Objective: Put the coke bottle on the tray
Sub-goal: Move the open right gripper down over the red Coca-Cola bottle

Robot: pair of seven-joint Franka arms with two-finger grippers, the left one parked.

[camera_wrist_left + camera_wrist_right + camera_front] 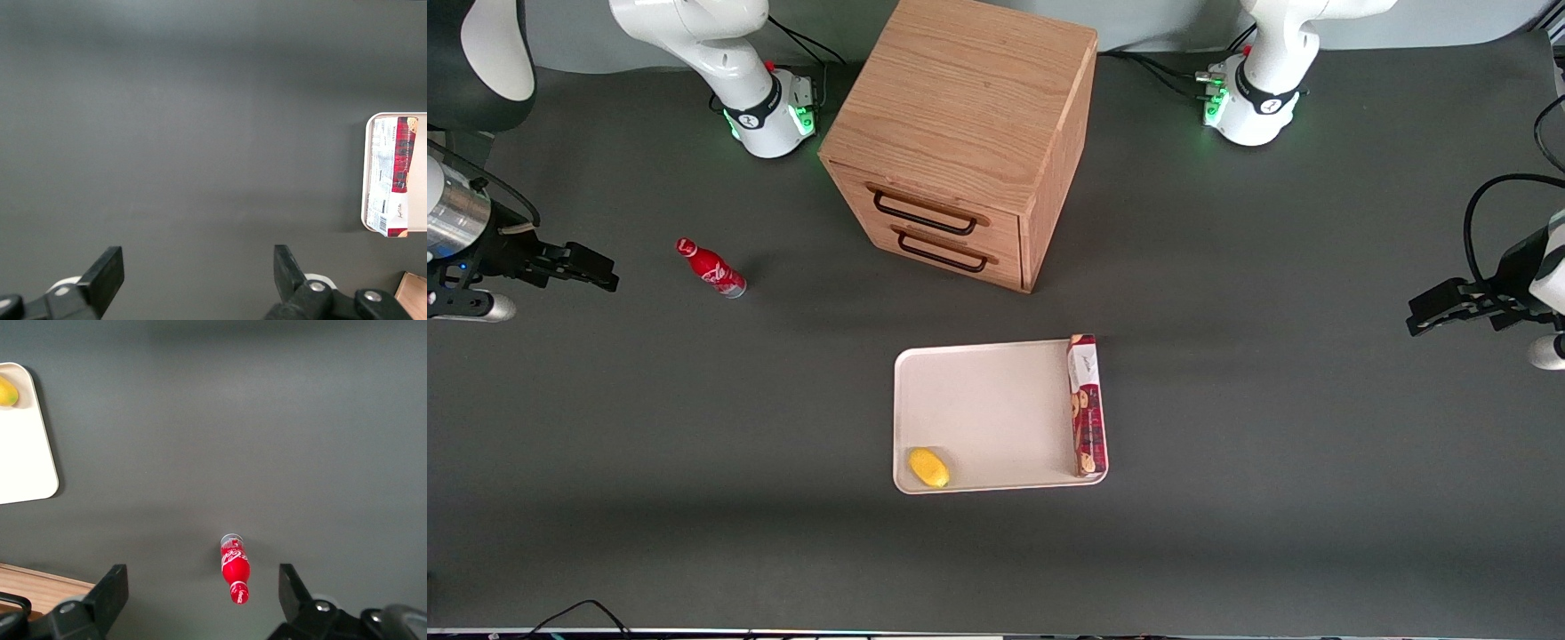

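The coke bottle [711, 268] [234, 570], small and red with a white script logo, lies on the dark table toward the working arm's end. My gripper [605, 271] [202, 580] hovers above the table beside the bottle, a short way off. It is open with nothing between its fingers. In the right wrist view the bottle shows between the two fingertips but lower down, on the table. The cream-white tray [996, 400] [23, 453] [365, 173] lies in the middle of the table, nearer to the front camera than the bottle.
A wooden drawer cabinet [960, 151] with two dark handles stands farther from the front camera than the tray. A long red biscuit box [1087, 404] [393, 177] lies along one side of the tray. A small yellow fruit [928, 467] [7, 392] sits in a tray corner.
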